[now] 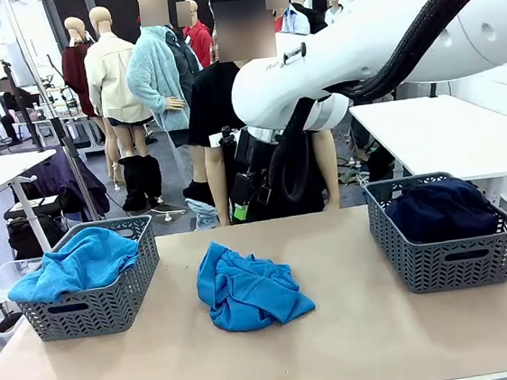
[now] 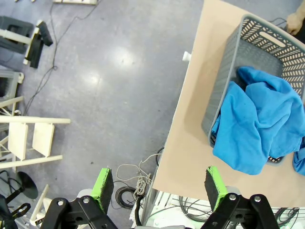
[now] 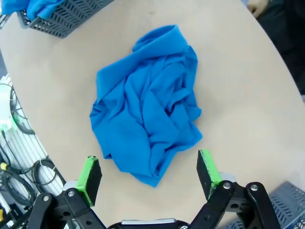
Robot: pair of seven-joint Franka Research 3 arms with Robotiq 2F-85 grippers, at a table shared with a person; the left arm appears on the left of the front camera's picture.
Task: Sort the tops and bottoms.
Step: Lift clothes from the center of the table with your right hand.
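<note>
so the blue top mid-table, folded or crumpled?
Crumpled. The blue top lies in a loose, creased heap on the bare table, outside both baskets, with the open right gripper above it.

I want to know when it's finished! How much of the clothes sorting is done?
Mostly done, it seems. One blue top lies in the left basket, and dark bottoms fill the right basket. Nothing is held: the right gripper hangs open above the last blue top on the table. That one is left.
</note>
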